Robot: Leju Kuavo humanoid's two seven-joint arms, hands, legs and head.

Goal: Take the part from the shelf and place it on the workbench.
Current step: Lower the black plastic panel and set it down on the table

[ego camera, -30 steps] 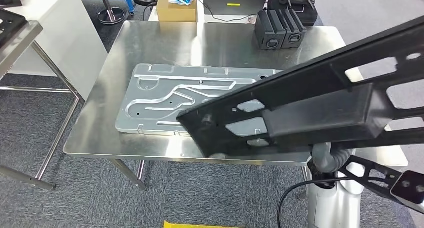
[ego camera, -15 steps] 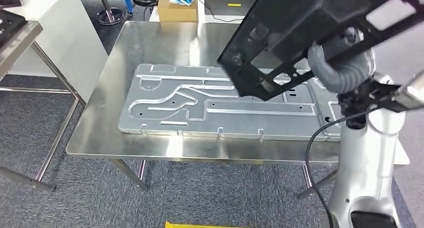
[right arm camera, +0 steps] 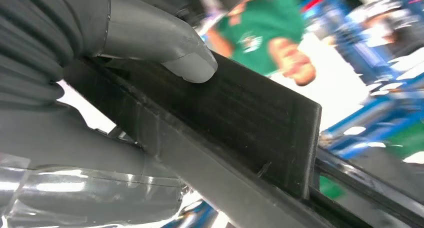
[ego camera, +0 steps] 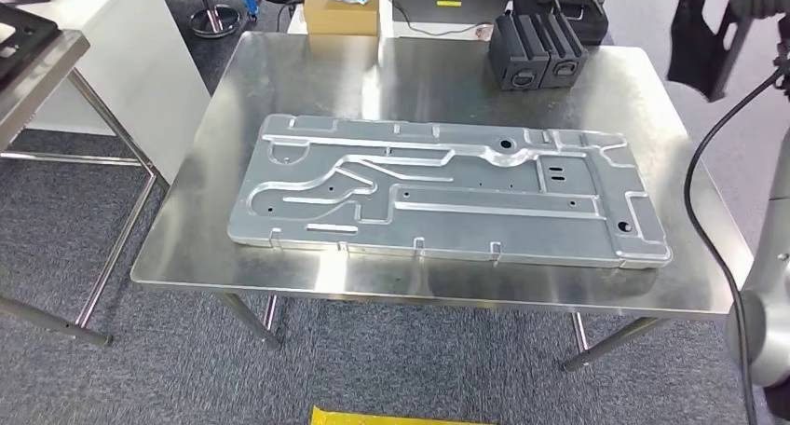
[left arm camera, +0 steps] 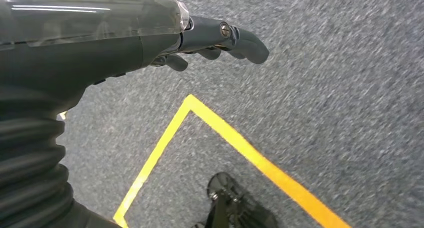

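The part is a long black frame with cut-outs. One end of it (ego camera: pixel 705 45) shows at the upper right of the head view, raised above the far right corner of the steel workbench (ego camera: pixel 279 80). In the right wrist view my right hand (right arm camera: pixel 150 43) grips the black part (right arm camera: pixel 250 123), the grey thumb pressed flat on its ribbed face. My left hand (left arm camera: pixel 215 35) hangs over the carpet with its fingers loosely extended and nothing in them.
A large silver stamped plate (ego camera: pixel 447 187) lies on the workbench top. Two black cases (ego camera: pixel 538 52) stand at the far edge, a cardboard box (ego camera: pixel 342 15) behind. A steel shelf (ego camera: pixel 37 61) stands at the left. A person in green (right arm camera: pixel 260 28) stands nearby. Yellow floor tape (left arm camera: pixel 240 148) lies below.
The black part has swung up and to the right, off the middle of the head view to its upper right corner, uncovering the silver plate. The head view has shifted slightly.
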